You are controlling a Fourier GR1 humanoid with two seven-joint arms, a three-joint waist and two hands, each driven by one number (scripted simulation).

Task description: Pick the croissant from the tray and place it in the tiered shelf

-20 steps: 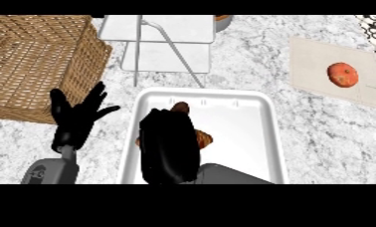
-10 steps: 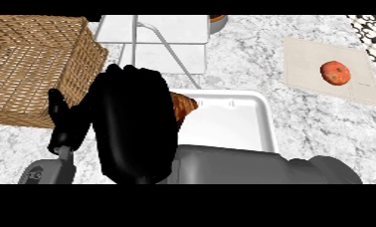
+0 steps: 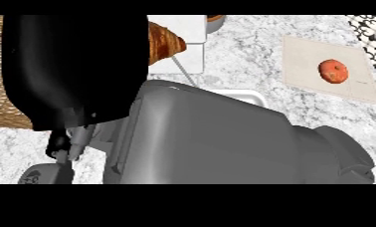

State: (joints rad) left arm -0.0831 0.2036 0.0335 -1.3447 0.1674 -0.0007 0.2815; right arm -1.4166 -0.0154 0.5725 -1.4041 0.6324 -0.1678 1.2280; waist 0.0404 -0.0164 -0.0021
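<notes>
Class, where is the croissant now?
The croissant shows upper left in the head view, held by the right hand, in front of the white tiered shelf.

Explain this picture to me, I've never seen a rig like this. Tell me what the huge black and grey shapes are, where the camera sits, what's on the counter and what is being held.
The camera sits in a humanoid robot's head and looks steeply down at a marble kitchen counter. The big black shape at the upper left is the robot's right hand, close under the camera. The grey bulk across the middle is its forearm. That hand is curled round a croissant, whose brown end pokes out at the hand's right side. Beyond it stands the white tiered shelf. A corner of the white tray peeks out behind the forearm. At the right, a reddish round item, too small to name, lies on a pale mat. A strip of wicker basket shows at the left edge.
</notes>
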